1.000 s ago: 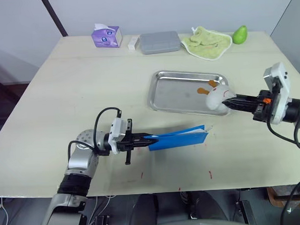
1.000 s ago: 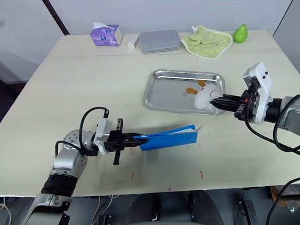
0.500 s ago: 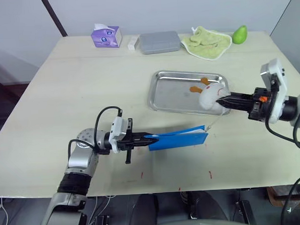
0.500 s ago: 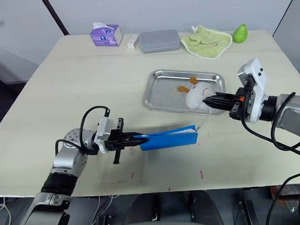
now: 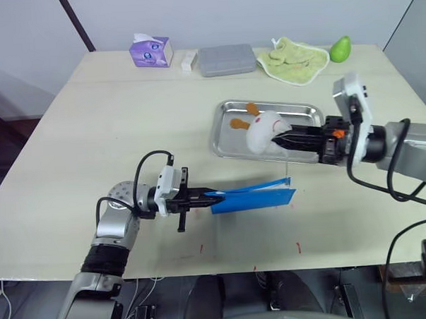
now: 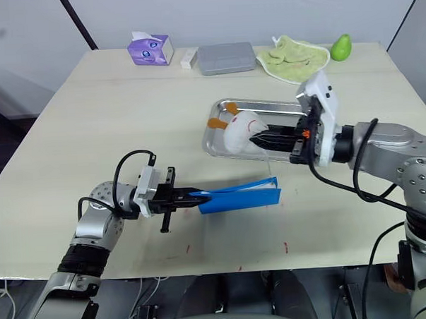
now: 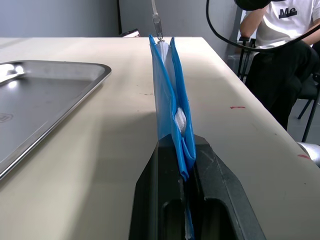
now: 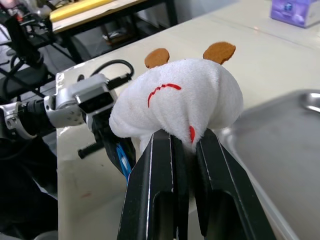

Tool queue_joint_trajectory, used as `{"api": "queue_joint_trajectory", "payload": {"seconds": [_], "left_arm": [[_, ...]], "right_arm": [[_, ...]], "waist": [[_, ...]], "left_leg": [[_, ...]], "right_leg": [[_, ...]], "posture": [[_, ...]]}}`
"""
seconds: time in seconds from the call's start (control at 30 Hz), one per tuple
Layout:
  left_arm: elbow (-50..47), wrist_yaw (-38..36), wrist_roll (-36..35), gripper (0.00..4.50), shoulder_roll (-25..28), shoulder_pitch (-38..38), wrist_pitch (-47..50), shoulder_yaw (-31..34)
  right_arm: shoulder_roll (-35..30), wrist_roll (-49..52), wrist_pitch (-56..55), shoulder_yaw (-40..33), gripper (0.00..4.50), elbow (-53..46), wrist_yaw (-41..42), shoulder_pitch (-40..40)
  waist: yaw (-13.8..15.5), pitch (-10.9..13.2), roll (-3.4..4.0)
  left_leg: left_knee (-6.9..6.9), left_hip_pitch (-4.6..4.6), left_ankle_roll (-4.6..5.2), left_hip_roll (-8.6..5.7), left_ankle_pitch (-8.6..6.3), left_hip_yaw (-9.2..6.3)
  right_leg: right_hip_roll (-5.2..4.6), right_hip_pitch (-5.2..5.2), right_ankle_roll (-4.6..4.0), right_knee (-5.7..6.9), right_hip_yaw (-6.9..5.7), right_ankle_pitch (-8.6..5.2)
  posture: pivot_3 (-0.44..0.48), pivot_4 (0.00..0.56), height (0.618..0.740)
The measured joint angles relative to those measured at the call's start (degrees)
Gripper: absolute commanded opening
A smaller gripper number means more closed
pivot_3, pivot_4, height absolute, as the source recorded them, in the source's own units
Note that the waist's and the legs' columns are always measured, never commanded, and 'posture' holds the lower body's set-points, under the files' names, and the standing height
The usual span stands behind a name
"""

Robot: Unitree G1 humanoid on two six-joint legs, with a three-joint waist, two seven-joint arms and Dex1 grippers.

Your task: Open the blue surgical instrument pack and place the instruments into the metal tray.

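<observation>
On a pale worktop (image 5: pixel 126 121), the left pincer (image 5: pixel 200 196) is clamped on one end of the blue pack (image 5: pixel 251 197), which stands on edge just in front of the metal tray (image 5: pixel 230 141). The right pincer (image 5: pixel 283 137) grips a white plush toy (image 5: pixel 263 131) above the tray.

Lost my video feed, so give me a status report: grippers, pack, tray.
Left gripper shut on blue pack, held on edge, closed. Right gripper shut on white plush toy, over the metal tray. No instruments out.
</observation>
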Motion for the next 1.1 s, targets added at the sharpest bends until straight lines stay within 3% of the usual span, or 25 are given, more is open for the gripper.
{"api": "queue_joint_trajectory", "payload": {"seconds": [0.6,1.1], "left_arm": [[0.36,0.24,0.90,0.00,-0.05,-0.59,-0.28,-0.15],[-1.29,2.45,2.05,0.00,-0.34,-0.47,1.27,-0.29]], "right_arm": [[17.14,-7.96,-1.34,12.62,0.02,4.09,-5.50,-3.97],[25.78,-13.23,-2.70,15.92,0.02,8.59,-5.47,-4.74]], "waist": [[-0.07,-0.01,0.03],[0.03,-0.02,0.03]], "left_leg": [[0.00,-0.01,0.00,0.00,0.00,-0.01],[0.00,-0.03,0.00,-0.04,0.00,0.00]], "right_leg": [[-0.02,0.00,0.00,0.01,-0.05,0.00],[-0.08,0.00,0.00,0.00,-0.09,0.00]], "posture": [[0.000,0.150,0.740],[0.000,0.150,0.740]]}}
